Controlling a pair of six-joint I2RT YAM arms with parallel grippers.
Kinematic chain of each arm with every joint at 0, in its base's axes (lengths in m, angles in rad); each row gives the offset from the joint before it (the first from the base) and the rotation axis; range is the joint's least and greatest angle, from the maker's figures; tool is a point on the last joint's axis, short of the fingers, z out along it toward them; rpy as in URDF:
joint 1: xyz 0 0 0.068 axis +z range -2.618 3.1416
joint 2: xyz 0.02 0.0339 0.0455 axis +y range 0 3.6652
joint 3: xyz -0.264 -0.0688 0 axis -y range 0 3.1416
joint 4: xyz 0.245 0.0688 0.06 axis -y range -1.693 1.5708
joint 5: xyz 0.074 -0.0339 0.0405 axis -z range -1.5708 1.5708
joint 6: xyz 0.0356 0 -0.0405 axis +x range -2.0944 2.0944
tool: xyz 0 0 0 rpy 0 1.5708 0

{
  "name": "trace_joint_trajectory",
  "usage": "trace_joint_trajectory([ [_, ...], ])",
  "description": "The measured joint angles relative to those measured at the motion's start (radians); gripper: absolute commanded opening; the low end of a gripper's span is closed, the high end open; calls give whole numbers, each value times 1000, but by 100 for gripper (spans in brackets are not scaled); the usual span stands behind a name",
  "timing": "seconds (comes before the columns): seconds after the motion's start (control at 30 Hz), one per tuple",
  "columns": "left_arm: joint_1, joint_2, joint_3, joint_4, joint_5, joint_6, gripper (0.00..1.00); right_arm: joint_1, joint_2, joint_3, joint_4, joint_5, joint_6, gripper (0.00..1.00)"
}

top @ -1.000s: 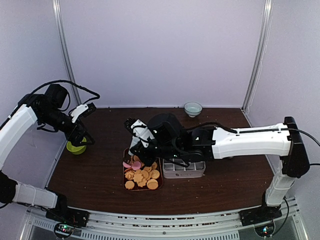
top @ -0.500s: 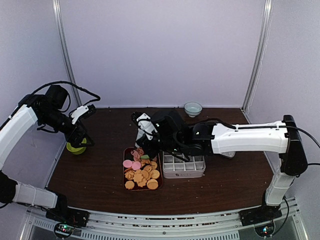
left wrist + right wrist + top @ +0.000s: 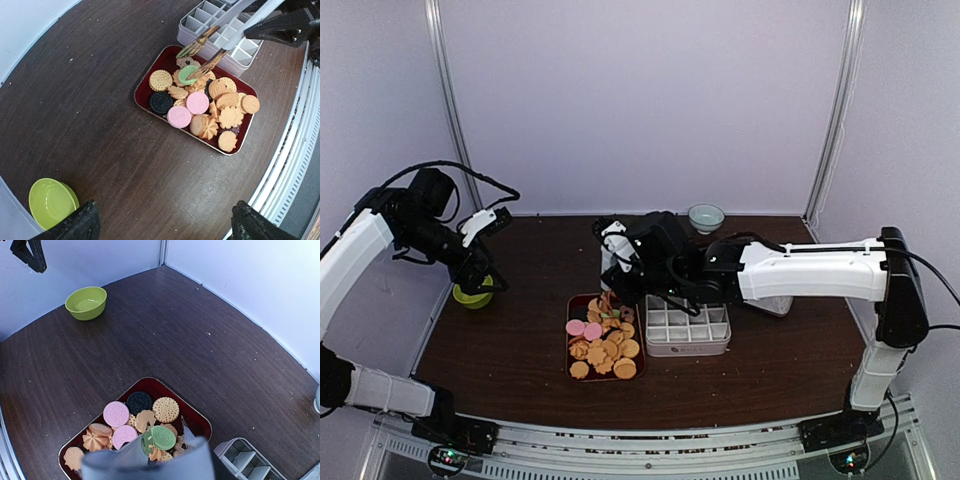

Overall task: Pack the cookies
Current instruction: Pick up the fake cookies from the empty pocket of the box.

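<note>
The cookies [image 3: 603, 343] lie heaped in a dark red tray [image 3: 569, 340]: orange rounds and flower shapes, two pink ones [image 3: 198, 102], a dark brown one [image 3: 139, 402] and a green one [image 3: 163, 437]. My right gripper [image 3: 626, 274] is shut on metal tongs [image 3: 220, 35], which reach down over the tray's far end. The green cookie [image 3: 188, 74] sits between the tong tips; I cannot tell whether it is pinched. In the right wrist view the tongs [image 3: 150, 462] are a grey blur at the bottom. My left gripper [image 3: 165, 225] hangs open, high over the table's left side.
A pale box with several compartments [image 3: 688, 330] stands against the tray's right side. A lime green bowl [image 3: 472, 295] sits at the table's left edge under the left arm. A pale bowl [image 3: 706, 216] stands at the back wall.
My right arm has pulled back and to the right, so the tongs moved from the tray's middle to its far end, and their tips have spread. The left arm has not moved.
</note>
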Motion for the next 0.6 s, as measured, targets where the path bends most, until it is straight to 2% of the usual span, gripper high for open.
trace_joint_trajectory([
  [0.33, 0, 0, 3, 0, -1, 3, 94, -7, 24, 0, 27, -10, 12, 36],
  [0.6, 0, 0, 3, 0, 4, 3, 93, -10, 26, -8, 43, -23, 19, 41],
])
